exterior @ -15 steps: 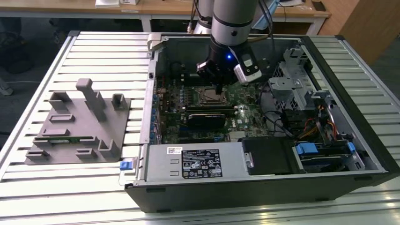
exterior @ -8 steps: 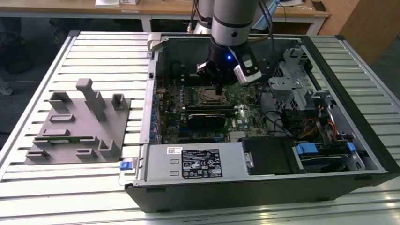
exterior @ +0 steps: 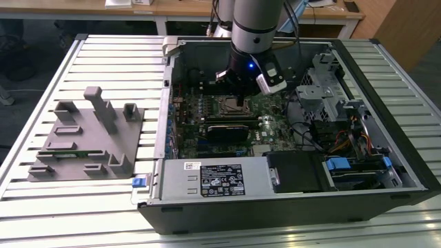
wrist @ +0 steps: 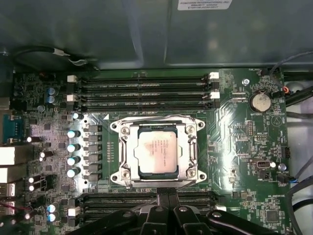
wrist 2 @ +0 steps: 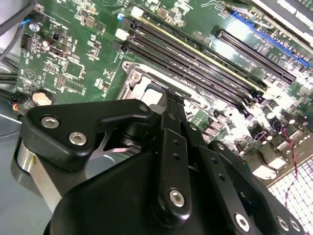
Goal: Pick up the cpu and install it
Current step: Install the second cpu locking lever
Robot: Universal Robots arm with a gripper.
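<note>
The cpu (wrist: 157, 150), a square chip with a silver-grey top, lies flat inside the metal-framed socket (wrist: 122, 152) on the green motherboard (wrist: 239, 147). In the first wrist view my gripper (wrist: 168, 195) sits just beside the socket's edge, fingers pressed together with nothing between them. It is apart from the chip. The second wrist view shows the black gripper (wrist 2: 171, 98) from behind, its fingers pointing at the socket frame (wrist 2: 139, 81). In the exterior view the gripper (exterior: 239, 98) hangs low over the socket inside the open computer case (exterior: 386, 103).
Memory slots (wrist: 142, 90) run along one side of the socket and more slots (wrist: 117, 198) along the other. A drive cage (exterior: 331, 98) and cables fill the case's right in the exterior view, a power supply (exterior: 214, 178) its front. A grey parts fixture (exterior: 82, 139) lies outside, left.
</note>
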